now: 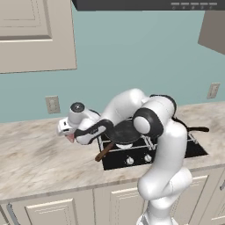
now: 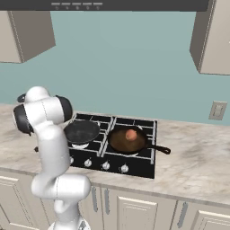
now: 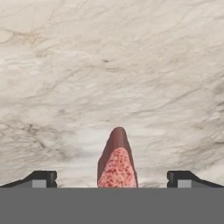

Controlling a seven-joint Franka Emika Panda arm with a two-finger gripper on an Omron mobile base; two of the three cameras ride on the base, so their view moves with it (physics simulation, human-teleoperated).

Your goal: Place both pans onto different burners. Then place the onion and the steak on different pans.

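Nearest my hand view is the steak (image 3: 117, 159), a pinkish-red slab with a darker rim, lying flat on the marble counter (image 3: 109, 65) right between the two dark finger tips; the claw (image 3: 112, 179) stands wide, one tip to each side with clear counter between tip and meat, so nothing is held yet. The steak's long axis runs away from the camera, up the picture, tapering to a rounded point; that puts its narrow width across the gap between the tips, which I judge the right way round for a pinch; what remains is to go down onto it, not sideways.

From the left base view the claw (image 1: 69, 136) hangs low over the counter well left of the cooktop (image 1: 132, 160), with a sliver of the steak (image 1: 70, 138) pink beneath it. Both pans sit on front burners: the black pan (image 2: 81, 131) on the left one, its wooden handle (image 1: 104, 152) pointing out over the counter; the reddish-brown pan (image 2: 128, 140) on the right, already carrying the onion (image 2: 130, 134). So I take the steak as the last piece, bound for the black pan, which lies to the right of the claw.

The risk I see: a thin slab on a hard counter gives the tips little to bite unless they come down close to the surface.
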